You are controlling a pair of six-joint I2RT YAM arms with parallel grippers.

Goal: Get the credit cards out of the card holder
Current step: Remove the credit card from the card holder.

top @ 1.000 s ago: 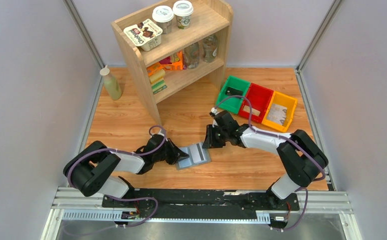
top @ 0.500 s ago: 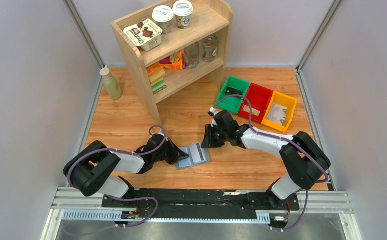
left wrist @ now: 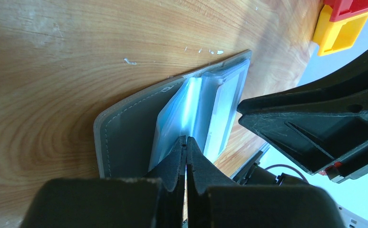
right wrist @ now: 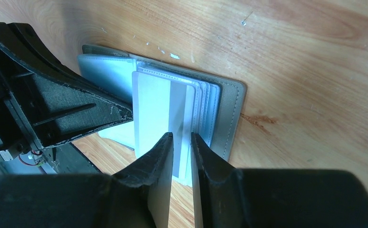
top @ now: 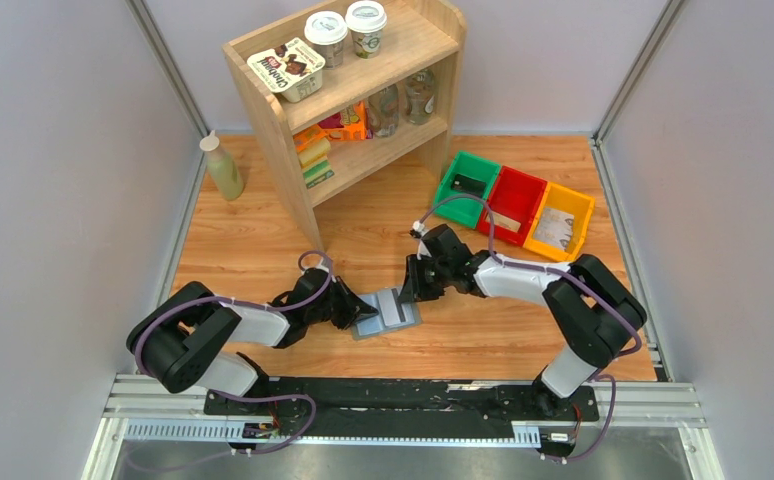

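The grey card holder [top: 395,316] lies open like a book on the wooden table between both arms. My left gripper [top: 355,308] is shut, its tips [left wrist: 186,140] pressing on the pale blue inner pockets [left wrist: 191,102] beside the grey cover [left wrist: 125,137]. My right gripper [top: 413,284] hangs over the holder's right half [right wrist: 227,111]. Its jaws [right wrist: 181,137] stand a narrow gap apart, straddling the near edge of a white credit card with a grey stripe [right wrist: 156,104] that sticks out of the stacked pockets. More card edges [right wrist: 206,102] show behind it.
Green [top: 468,185], red [top: 515,200] and yellow [top: 560,222] bins stand at the back right. A wooden shelf [top: 353,90] with cups and packets is at the back, and a bottle [top: 223,168] is left of it. Side walls close in on both sides.
My right gripper has slid a little left over the card holder's right half, and its jaws have narrowed. The left gripper and the holder have not moved.
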